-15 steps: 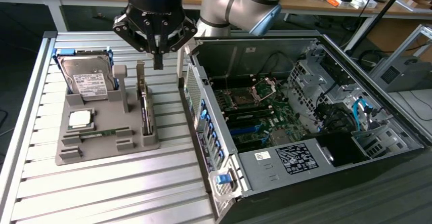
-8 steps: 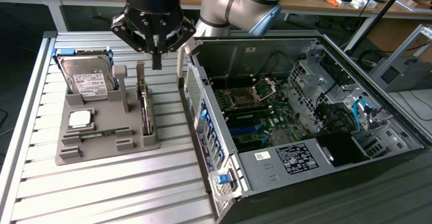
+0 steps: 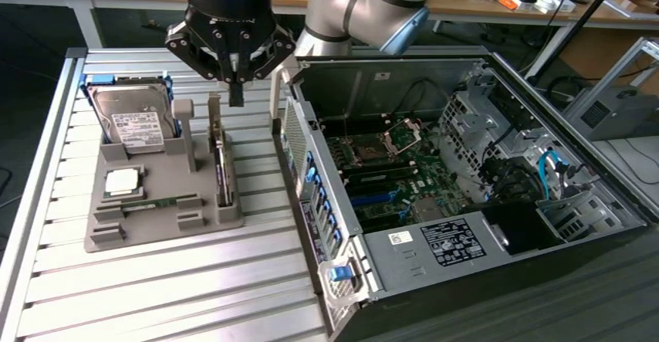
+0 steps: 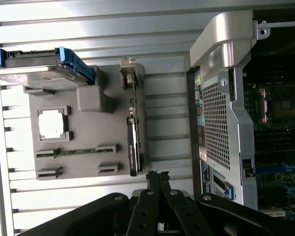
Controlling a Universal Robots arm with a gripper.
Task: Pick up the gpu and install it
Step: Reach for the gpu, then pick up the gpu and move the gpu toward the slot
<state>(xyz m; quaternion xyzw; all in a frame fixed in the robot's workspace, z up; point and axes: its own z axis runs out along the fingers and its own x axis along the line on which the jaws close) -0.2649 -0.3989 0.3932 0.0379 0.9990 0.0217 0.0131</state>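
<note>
Your gpu is not in hand yet. It stands on its long edge in a slot of the grey holder on the table, with its silver bracket at the end farther from the exterior camera. That upright seating looks deliberate: it leaves the card's top edge free, so a narrow pinch from above can take it without touching the board's faces. The holder keeps the other parts apart in their own seats. The hard drive leans in a cradle, the processor lies flat in a square pocket, and the memory stick lies in a thin groove.

To the exterior view's right of the holder, the computer case lies on its side with the panel off and the motherboard facing up. That likely lets a card go straight down into it.

Your gripper hangs above the holder near the bracket end of the gpu, clear of it. The jaws are pressed together on nothing. The wrist points straight down, and the arm reaches in from the far side, its joints passing over the case's rear corner. In the wrist view the gpu runs as a thin dark line towards the gripper.
</note>
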